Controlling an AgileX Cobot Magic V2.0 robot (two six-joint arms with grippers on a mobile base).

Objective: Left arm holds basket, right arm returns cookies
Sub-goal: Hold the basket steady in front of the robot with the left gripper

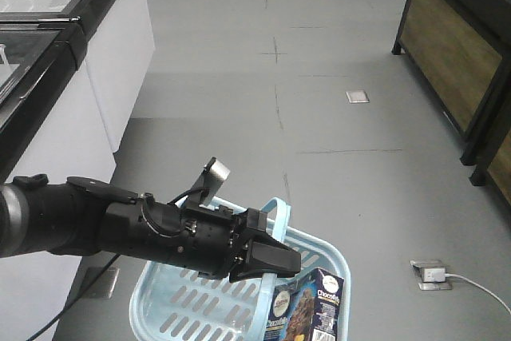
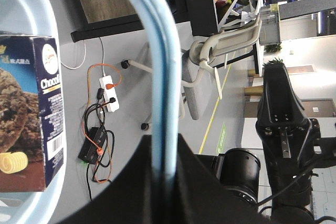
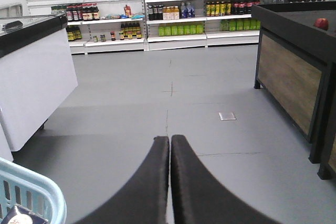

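We see one light blue basket (image 1: 327, 247) holding one cookie box (image 1: 311, 305). Our left pincer (image 1: 271, 265) is clamped on its one handle (image 2: 160, 77). Our right pincer (image 3: 170, 139) is closed and empty.

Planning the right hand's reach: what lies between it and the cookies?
In the right wrist view, only bare grey floor and the basket's blue rim lie between the shut right hand and the cookies.

Quick count: just one basket (image 1: 329, 250), one cookies box (image 1: 312, 307), and two pincers, left pincer (image 1: 270, 266) and right pincer (image 3: 170, 141).
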